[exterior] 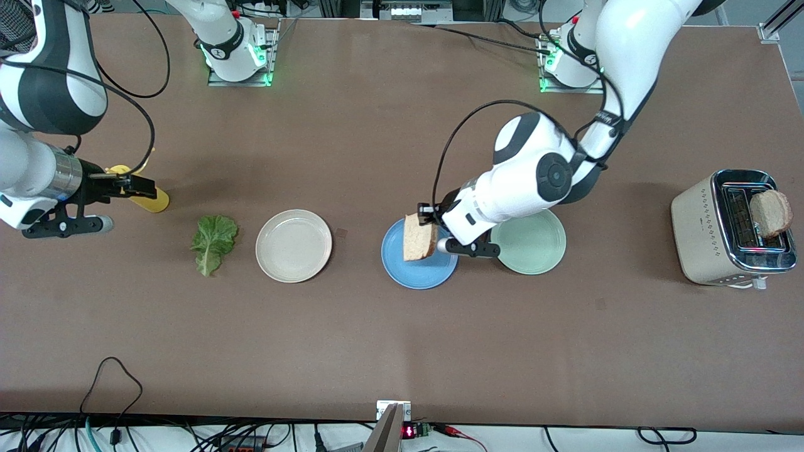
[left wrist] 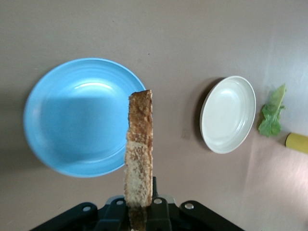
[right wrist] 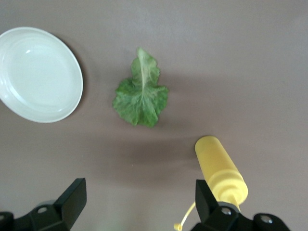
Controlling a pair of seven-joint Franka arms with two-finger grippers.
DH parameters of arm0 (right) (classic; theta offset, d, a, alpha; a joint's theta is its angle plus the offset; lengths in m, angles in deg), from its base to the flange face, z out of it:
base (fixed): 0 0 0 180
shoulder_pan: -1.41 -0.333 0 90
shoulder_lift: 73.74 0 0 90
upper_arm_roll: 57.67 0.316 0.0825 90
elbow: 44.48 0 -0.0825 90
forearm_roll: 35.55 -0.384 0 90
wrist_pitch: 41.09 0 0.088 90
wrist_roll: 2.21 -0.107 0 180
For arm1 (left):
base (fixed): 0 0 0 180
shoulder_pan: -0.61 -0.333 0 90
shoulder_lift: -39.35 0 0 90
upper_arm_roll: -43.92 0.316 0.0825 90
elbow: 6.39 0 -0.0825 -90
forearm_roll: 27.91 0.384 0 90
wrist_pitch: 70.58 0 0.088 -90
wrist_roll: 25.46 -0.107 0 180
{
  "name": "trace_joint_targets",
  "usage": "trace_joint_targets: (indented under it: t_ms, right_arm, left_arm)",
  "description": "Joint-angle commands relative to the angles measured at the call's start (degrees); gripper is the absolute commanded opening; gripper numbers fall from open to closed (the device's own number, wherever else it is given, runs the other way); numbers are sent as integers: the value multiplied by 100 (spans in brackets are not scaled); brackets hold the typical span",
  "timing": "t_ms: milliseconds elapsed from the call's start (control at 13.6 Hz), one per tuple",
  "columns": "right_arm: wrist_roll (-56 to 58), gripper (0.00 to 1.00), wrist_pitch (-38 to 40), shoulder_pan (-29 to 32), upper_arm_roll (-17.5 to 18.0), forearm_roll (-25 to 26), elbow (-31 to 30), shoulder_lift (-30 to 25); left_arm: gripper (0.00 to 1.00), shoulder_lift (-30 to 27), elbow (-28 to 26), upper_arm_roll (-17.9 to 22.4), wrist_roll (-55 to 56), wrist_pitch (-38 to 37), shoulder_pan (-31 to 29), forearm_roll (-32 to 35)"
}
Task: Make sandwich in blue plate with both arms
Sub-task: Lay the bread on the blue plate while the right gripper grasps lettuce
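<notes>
Front view shows the blue plate [exterior: 419, 270] bare, our left gripper [exterior: 429, 233] over it, jaws pinching a bread slice [exterior: 419, 237] on edge. We should lower it and tip it flat before letting go. The right gripper [exterior: 139, 186], jaws spread, waits over the yellow bottle [exterior: 151, 199], past the lettuce [exterior: 213, 242].

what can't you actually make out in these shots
- Green plate, front view: one edge covered by the left arm; absent from both wrist views.
- Left gripper, front view: its grip on the bread slice is hidden by the wrist; in the left wrist view the frame edge cuts it off.
- Yellow bottle, right wrist view: its lower end sits under the open right gripper.
- Toaster, front view: the second slice is partly sunk in the slot.
</notes>
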Motion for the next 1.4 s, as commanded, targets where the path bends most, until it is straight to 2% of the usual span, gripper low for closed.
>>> trace_joint_targets:
  t_ms: [0, 147, 442, 590, 958, 1327]
  right_arm:
    - [-280, 100, -664, -38, 22, -13, -344, 70]
    - [-289, 100, -1429, -21, 22, -13, -898, 70]
    - [-736, 100, -3238, -213, 22, 13, -2058, 227]
    - [-833, 100, -3295, -293, 30, 22, -2200, 281]
    - [-843, 100, -3365, -285, 22, 22, -2113, 448]
    - [-790, 100, -3445, -240, -14, 84, -2069, 659]
  left_arm:
    - [1, 273, -139, 33, 93, 698, 131, -84]
    - [1, 308, -342, 33, 93, 1077, 157, -84]
    - [1, 308, -561, 33, 93, 1253, 184, -84]
    - [1, 291, -747, 33, 85, 1543, 175, -84]
    - [1, 299, -834, 42, 32, 1562, 105, -84]
    - [7, 308, -931, 69, 85, 1562, 105, -84]
